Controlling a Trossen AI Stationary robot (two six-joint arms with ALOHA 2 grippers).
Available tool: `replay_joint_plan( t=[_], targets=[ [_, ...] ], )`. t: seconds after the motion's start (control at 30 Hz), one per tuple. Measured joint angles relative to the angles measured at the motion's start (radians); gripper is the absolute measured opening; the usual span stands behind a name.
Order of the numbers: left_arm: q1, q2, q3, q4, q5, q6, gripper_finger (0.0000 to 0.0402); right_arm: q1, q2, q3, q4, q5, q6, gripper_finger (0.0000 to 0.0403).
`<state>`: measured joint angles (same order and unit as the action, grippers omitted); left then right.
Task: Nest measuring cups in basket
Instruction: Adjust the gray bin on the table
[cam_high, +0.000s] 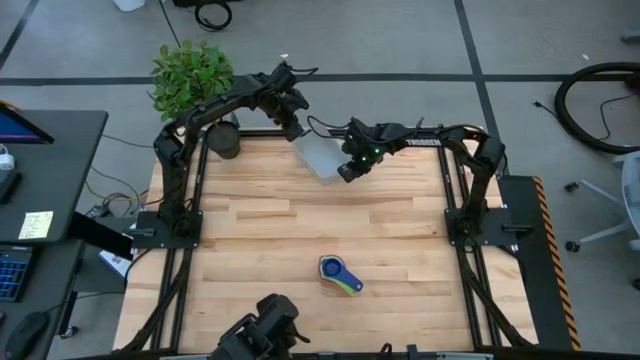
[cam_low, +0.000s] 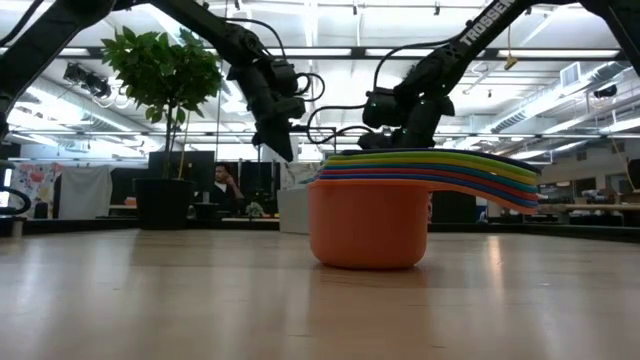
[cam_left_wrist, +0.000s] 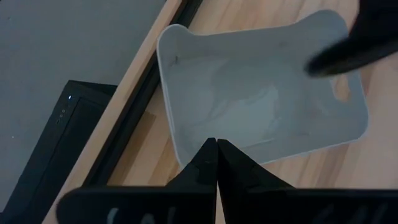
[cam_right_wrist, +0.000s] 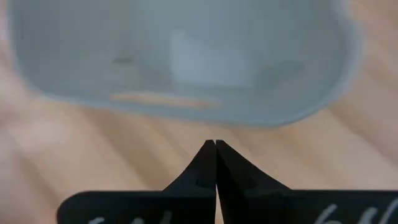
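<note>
The measuring cups (cam_high: 338, 275) sit nested in one stack on the table near its near edge, blue on top. In the low view the orange cup (cam_low: 365, 235) is outermost and stands on its base, with the handles (cam_low: 460, 170) fanned to one side. The pale grey basket (cam_high: 322, 155) rests flat on the table near the far edge and holds nothing (cam_left_wrist: 261, 93). My left gripper (cam_left_wrist: 216, 142) is shut and hovers above the basket's far-left wall (cam_high: 293, 125). My right gripper (cam_right_wrist: 214, 144) is shut over the wood just off the basket's slotted end wall (cam_right_wrist: 165, 98), at the basket's right side (cam_high: 350, 170).
A potted plant (cam_high: 195, 80) stands at the table's far left corner, close behind the left arm. The black table frame (cam_left_wrist: 124, 124) runs along the far edge beside the basket. Bare wood (cam_high: 300, 220) lies between the basket and the cup stack.
</note>
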<state>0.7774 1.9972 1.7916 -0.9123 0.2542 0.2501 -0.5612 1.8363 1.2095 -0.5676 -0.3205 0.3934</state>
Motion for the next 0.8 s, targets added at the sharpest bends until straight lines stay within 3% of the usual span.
replay_joint_plan(
  t=[0.1,0.37,0.8],
  targets=[
    [0.010,0.000,0.000,-0.001,-0.002,0.000,0.0004,0.024,-0.010,0.000,0.041,-0.012,-0.003,0.0003],
    [0.019,0.000,0.000,-0.005,-0.001,0.002,0.0004,0.040,-0.011,0.000,0.136,0.087,0.004,0.0003],
    [0.018,0.000,0.000,-0.006,0.002,0.009,0.0004,-0.029,-0.010,0.000,0.202,0.186,-0.056,0.0003]
  ],
)
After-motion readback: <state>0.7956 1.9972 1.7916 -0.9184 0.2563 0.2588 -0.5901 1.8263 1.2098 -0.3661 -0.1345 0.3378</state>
